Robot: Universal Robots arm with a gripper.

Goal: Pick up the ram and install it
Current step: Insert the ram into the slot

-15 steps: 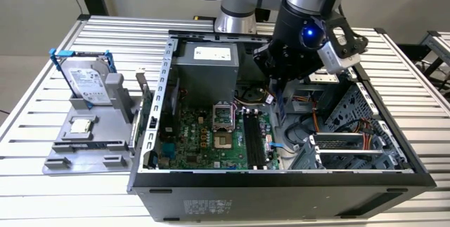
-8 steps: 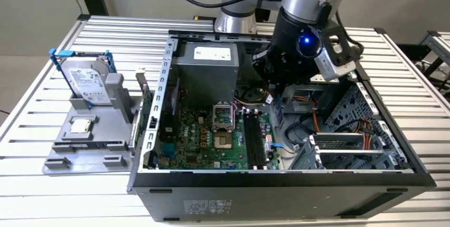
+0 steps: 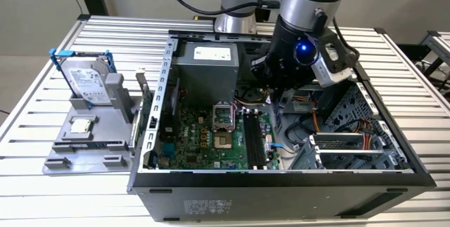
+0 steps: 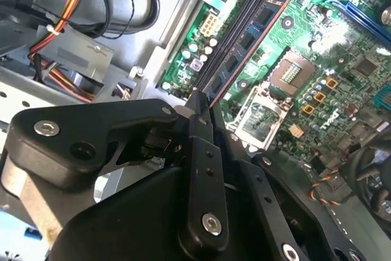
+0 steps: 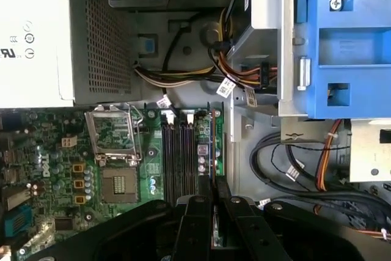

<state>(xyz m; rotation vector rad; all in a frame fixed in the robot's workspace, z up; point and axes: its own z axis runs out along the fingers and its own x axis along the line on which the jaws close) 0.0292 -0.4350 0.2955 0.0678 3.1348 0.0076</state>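
Green ram [image 5: 203, 145]: on edge along the black slots [image 5: 177, 157], held in the air.
Gripper [image 5: 212, 195]: inside the case [image 3: 281, 190], fingers pinching the ram's end.

An open computer case [image 3: 165, 79] sits mid-frame in the exterior view on a slatted metal table [image 3: 63, 200]. Inside it, a green motherboard [image 3: 204, 137] lies below a grey power supply [image 3: 204, 71]. At left, a blue-framed hard drive [image 3: 88, 79] stands in a grey holder [image 3: 105, 142], with a small square silver chip [image 3: 81, 126] just below.

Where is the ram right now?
In the first wrist view, the ram is held by the gripper in the air, right of the black slots.
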